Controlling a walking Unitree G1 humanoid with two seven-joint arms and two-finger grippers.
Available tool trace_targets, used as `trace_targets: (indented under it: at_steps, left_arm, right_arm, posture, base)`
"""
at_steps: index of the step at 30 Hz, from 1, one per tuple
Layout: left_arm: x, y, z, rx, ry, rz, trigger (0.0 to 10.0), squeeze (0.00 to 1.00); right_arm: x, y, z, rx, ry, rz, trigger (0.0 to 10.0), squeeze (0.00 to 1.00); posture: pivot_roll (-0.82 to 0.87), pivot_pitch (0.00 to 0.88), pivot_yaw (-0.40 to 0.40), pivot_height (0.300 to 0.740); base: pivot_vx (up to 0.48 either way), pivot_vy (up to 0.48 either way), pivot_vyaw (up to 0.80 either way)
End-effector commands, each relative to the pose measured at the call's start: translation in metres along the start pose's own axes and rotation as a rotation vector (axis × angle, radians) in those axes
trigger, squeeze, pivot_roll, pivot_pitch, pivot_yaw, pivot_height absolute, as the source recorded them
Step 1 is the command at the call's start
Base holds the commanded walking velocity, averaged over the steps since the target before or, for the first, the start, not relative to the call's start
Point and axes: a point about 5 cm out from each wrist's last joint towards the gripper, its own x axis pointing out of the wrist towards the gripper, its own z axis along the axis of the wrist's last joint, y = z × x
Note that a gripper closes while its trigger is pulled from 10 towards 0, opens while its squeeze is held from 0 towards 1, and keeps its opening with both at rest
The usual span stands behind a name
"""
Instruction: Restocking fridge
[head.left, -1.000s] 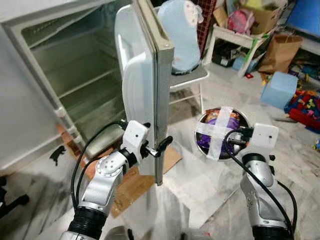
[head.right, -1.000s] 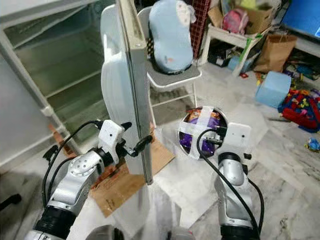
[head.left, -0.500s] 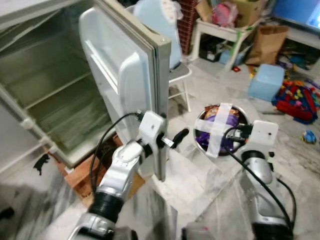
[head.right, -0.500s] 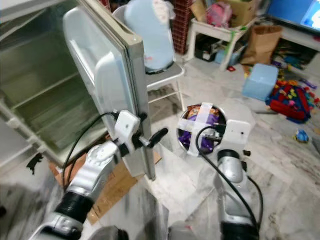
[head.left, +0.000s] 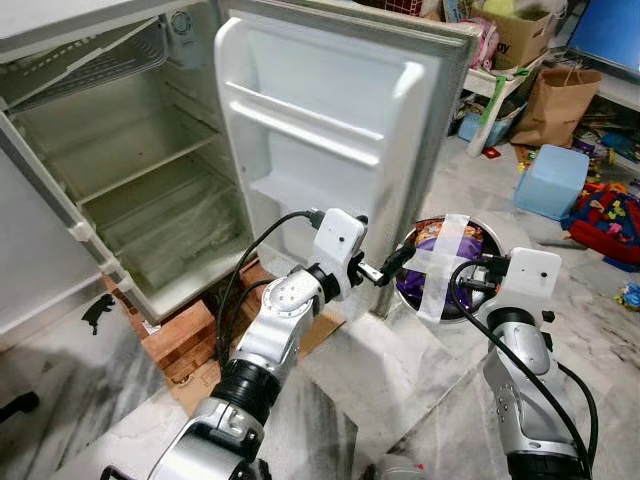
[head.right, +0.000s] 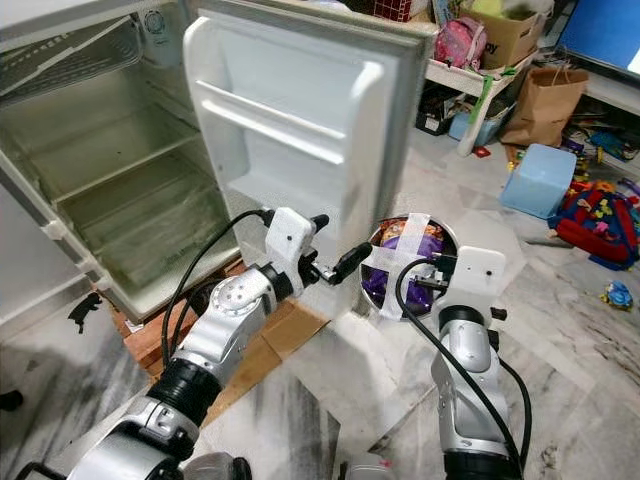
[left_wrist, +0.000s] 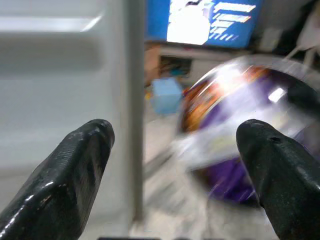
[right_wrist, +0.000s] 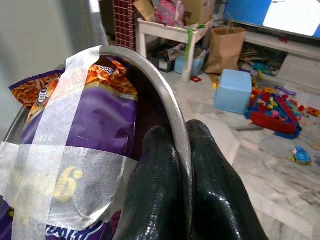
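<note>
Right pincer (right_wrist: 182, 165), its two black fingers pressed together on the thin rim of a round silver metal bowl (head.left: 492, 232), carries that bowl low in front of the robot, just to the right of the open door's free edge. Packed inside the bowl, to the left of those fingers, lies a purple and orange crinkled snack bag (right_wrist: 95, 112) strapped down by a cross of pale masking tape (head.left: 437, 270); a large yellow "9" shows through the tape, the rest of the print being too small to read. Left pincer (head.left: 384, 268), fingers spread wide and holding nothing, sits at the lower edge of the white fridge door (head.left: 330, 150), close beside the bowl. Empty see-through shelves (head.left: 150, 185) of the fridge cavity lie well to the left of both pincers, past the door, so the loaded right arm is the farther one and would need to cross that way.
</note>
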Motion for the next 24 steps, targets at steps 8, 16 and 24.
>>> trace_targets:
  at_steps: [8,16,24]
  left_arm:
    - [-0.085,0.071,-0.013,-0.018,0.001,0.571,10.0,0.0]
    - [-0.151,0.095,-0.029,-0.026,0.102,0.914,10.0,0.0]
    - [-0.169,0.094,-0.033,-0.035,0.127,0.967,10.0,0.0]
  right_arm:
    - [0.0,0.026,0.014,0.037,-0.052,0.173,10.0,0.0]
    - [0.01,0.036,0.024,0.021,-0.091,0.237,10.0,0.0]
    - [0.014,0.037,0.027,0.031,-0.098,0.252,10.0,0.0]
  posture:
    - [-0.04,0.074,-0.019,0.74]
    - [-0.02,0.066,-0.032,0.74]
    - [-0.01,0.064,-0.042,0.74]
  base:
    - [0.0,0.0,0.0]
    - [0.0,0.0,0.67]
    - [0.063,0.0,0.78]
